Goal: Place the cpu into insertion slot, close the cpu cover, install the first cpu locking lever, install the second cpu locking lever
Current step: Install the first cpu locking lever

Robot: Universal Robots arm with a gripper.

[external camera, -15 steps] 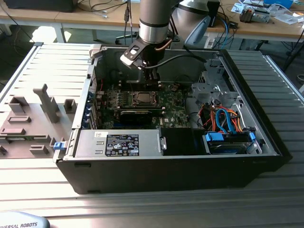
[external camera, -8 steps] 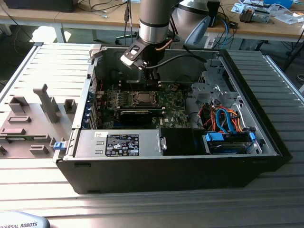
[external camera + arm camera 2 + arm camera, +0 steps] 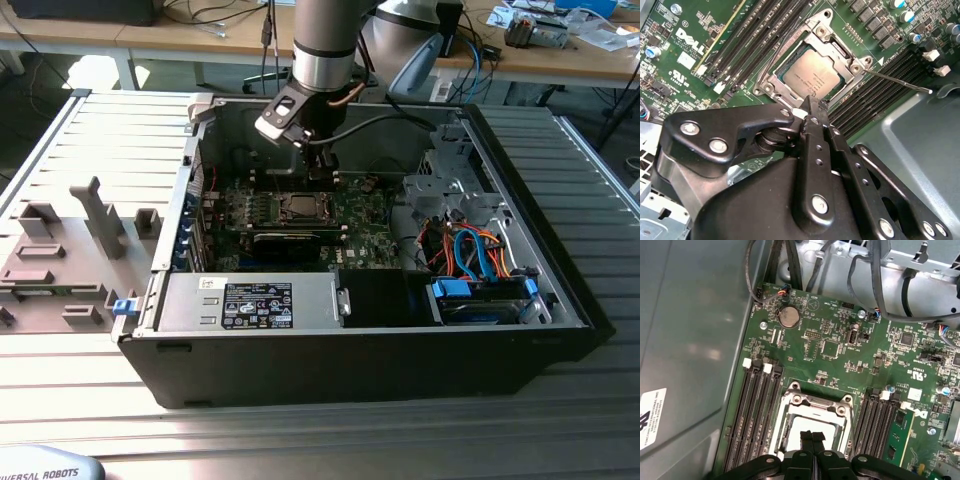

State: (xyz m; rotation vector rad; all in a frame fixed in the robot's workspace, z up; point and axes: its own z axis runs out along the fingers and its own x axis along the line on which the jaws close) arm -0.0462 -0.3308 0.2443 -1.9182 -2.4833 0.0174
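Observation:
The cpu (image 3: 815, 75) lies silver-grey side up in the socket on the green motherboard. The silvery cpu cover (image 3: 832, 40) lies down flat around it, framing the chip. A thin metal locking lever (image 3: 900, 82) sticks out sideways from one socket corner over the memory slots. My gripper (image 3: 810, 104) is shut with nothing between its black fingers, its tip hovering at the socket's edge. In the first wrist view the gripper (image 3: 811, 439) sits over the cpu cover (image 3: 816, 402). From the exterior view the gripper (image 3: 320, 168) hangs just above the socket (image 3: 298, 207) inside the open case.
Black memory slots (image 3: 752, 415) flank the socket on both sides. The grey case wall (image 3: 690, 340) stands close by. A drive cage with orange and blue cables (image 3: 470, 250) fills the exterior view's right of the case; the power supply (image 3: 250, 300) lies along the front.

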